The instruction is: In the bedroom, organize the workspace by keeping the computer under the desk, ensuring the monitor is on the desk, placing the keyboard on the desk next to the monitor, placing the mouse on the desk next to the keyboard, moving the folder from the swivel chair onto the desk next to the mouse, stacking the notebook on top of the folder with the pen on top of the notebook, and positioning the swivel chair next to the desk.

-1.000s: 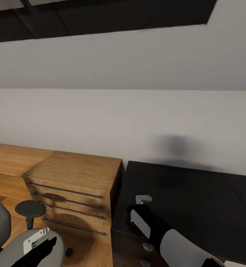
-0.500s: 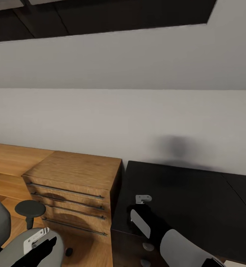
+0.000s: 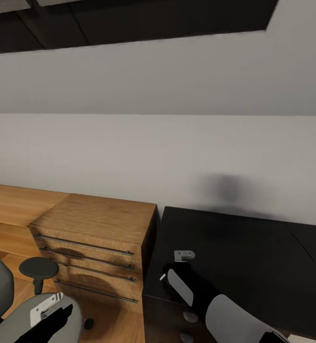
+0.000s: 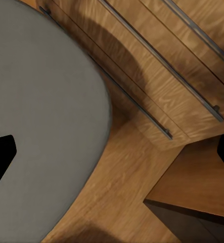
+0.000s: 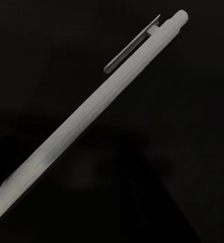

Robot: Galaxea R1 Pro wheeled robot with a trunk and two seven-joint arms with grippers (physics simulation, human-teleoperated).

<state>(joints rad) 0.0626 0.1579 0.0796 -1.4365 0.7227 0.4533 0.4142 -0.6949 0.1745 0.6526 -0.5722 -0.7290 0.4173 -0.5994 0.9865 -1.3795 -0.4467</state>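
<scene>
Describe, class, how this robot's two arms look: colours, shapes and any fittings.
Both arms are black with smooth pale grey shell panels. The right arm has rounded oval panels and a small grey metal bracket near its end. The left arm carries a light grey bracket over a black body.

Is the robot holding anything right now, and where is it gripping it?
The pen sits close before the right wrist camera over the black desk, not held by the right gripper; there is no grip point.

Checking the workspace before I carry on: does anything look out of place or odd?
Yes. The pen lies slanted, close under the right wrist camera against the black desk, with no notebook or folder under it there. The wooden drawer chest looks normal.
</scene>
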